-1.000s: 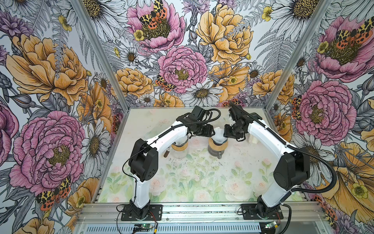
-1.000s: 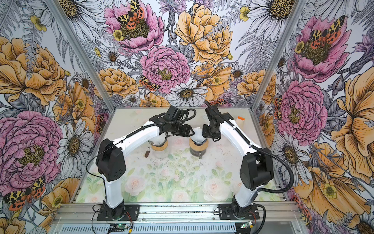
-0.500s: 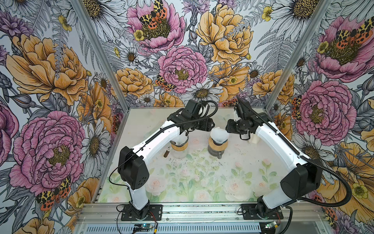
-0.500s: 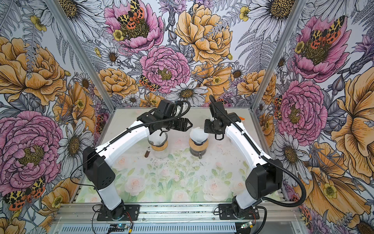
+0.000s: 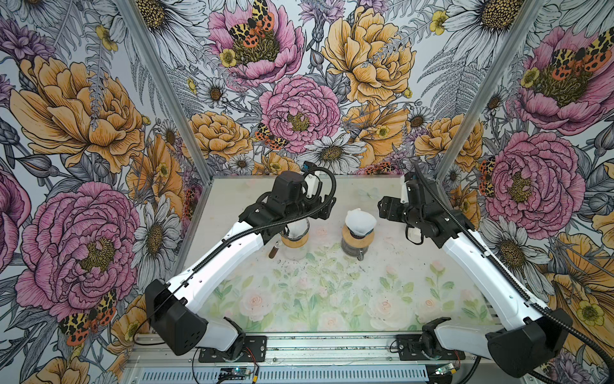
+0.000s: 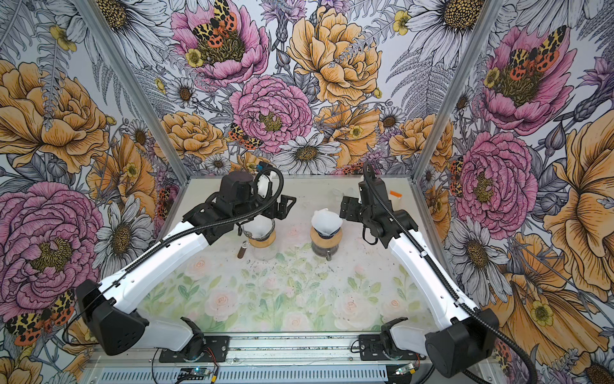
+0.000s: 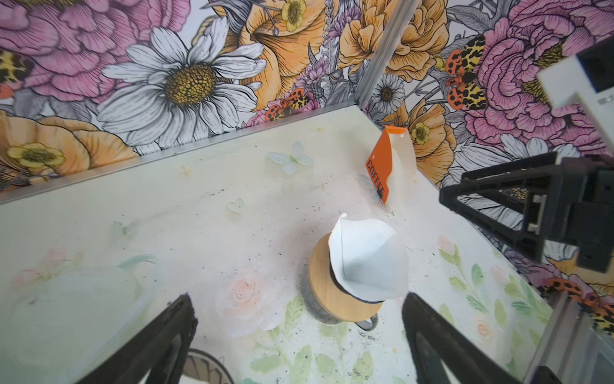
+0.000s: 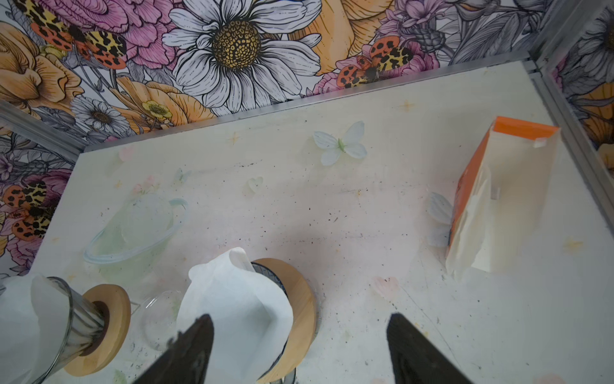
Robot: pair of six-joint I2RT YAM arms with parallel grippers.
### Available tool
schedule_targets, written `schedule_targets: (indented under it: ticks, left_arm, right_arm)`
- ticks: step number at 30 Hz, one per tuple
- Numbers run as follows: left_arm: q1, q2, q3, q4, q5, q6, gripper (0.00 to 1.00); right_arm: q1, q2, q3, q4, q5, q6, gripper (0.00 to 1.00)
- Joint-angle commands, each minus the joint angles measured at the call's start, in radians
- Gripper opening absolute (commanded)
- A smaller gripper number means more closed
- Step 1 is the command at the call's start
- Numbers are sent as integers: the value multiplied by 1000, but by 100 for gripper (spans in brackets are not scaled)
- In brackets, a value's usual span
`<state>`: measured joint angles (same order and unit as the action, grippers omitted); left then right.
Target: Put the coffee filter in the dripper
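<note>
The filter [image 5: 360, 221] is seen seated point down in the dripper [image 5: 357, 236]. Its white mouth is spread open above the wooden collar, and one edge is raised into a peak. The dripper is set upright on a dark glass pot [image 5: 354, 248], which is placed toward 2 to 3 o'clock of the middle of the table [image 5: 299, 299] in both top views.

The left gripper [image 7: 297, 299] is held with its jaws wide apart and nothing is gripped between them. In both top views it is found at 10 o'clock of the filter, near it but apart. The right gripper [image 8: 300, 319] is likewise spread wide and empty, and it is placed at 2 o'clock of the filter without touching it.

A second dripper [image 6: 262, 229], of clear glass and also lined with white paper, is seen at 9 o'clock of the first, partly covered by the left arm. A brown stick [image 6: 241, 250] is laid just beside it at 8 o'clock. An orange box [image 6: 395, 196] is set at 2 o'clock of the dripper, by the far right corner, with white papers showing at its open end.
</note>
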<state>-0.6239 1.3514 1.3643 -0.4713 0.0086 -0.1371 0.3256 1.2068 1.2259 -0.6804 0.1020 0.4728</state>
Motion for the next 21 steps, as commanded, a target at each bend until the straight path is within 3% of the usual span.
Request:
schedule_targets:
  ticks: [1, 7, 14, 17, 21]
  left_arm:
    - [53, -95, -93, 123, -61, 55, 99]
    - [158, -284, -299, 156, -137, 31, 99]
    - [336, -522, -569, 213, -210, 35, 99]
    - [410, -590, -689, 265, -298, -2, 99]
    - [491, -626, -806, 282, -391, -79, 99]
  right_arm:
    - [-13, -75, -58, 128, 82, 15, 91]
    - [-51, -152, -161, 213, 130, 3, 99]
    - [-87, -217, -351, 396, 298, -74, 99]
    - [-109, -227, -449, 503, 366, -100, 100]
    - [-140, -219, -594, 710, 297, -173, 100]
